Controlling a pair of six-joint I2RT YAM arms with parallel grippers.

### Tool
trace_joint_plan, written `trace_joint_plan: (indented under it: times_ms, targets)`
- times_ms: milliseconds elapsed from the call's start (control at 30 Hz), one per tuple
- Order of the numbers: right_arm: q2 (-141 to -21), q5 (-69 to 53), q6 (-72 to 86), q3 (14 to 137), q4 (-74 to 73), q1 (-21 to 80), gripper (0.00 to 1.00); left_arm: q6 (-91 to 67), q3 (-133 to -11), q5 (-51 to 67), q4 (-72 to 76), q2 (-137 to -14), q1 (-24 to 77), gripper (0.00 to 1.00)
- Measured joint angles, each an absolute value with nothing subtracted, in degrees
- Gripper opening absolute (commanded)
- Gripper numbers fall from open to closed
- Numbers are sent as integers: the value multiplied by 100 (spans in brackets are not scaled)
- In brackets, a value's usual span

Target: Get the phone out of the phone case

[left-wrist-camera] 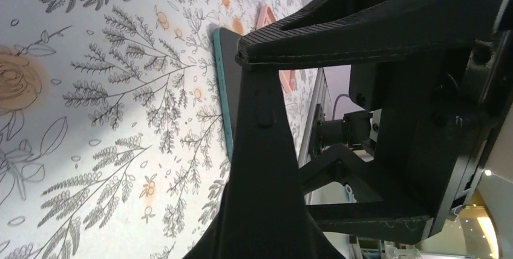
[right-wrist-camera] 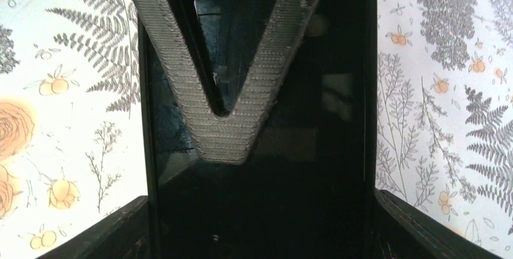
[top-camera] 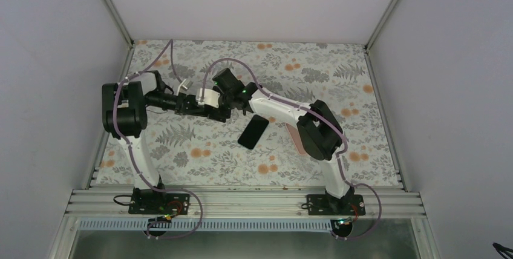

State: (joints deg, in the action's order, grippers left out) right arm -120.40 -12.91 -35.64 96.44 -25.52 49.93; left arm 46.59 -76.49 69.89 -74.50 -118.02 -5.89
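From above, one phone (top-camera: 253,132) lies flat and dark on the flowered tabletop (top-camera: 181,150), set on a diagonal just in front of where the two arms meet. The pink phone case (top-camera: 293,135) lies apart from it to the right, partly hidden under the right arm's forearm, so that phone and the pink case are separate. That view does not settle how either gripper's jaws stand, since the wrists overlap in one dark cluster near the middle of the tabletop.

The left wrist view fills that in. The left gripper (left-wrist-camera: 242,59) has its two black fingers drawn together to a point, with a second, cased black phone between them. Past the fingers it also shows the tabletop phone's teal edge, which the overhead view misses, and bits of the pink case beyond.

The right wrist view shows that cased phone. It looks down on a broad black body with a ribbed V of closed fingers (right-wrist-camera: 224,132) on it. The right gripper (right-wrist-camera: 260,201) stands wide, its jaws showing only at the lower corners, either side of that body; whether they touch it cannot be told.
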Motion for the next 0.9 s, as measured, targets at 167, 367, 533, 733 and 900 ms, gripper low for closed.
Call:
trace_joint_plan:
  times_ms: [167,367,533,733,900]
  targets:
    - [-12031,-1190,-3559,9644,-2447,5054,100,4897,-7714,6971,-7688,-11813,-650,2]
    - [-11883,-1474,-3559,9616,-2759,4901,100,5347,-7874,6606,-7695,-11740,-462,2]
    - [-11216,-2473,-3817,9568,-3651,4274,100,5489,-8418,6029,-7579,-11279,-150,2]
    - [-10167,-3542,-4366,9264,-4604,3367,100,5275,-8595,4681,-6263,-9806,738,2]
    - [-9760,-4012,-4676,8554,-4775,2950,100,5459,-8156,4340,-5463,-8739,1815,2]
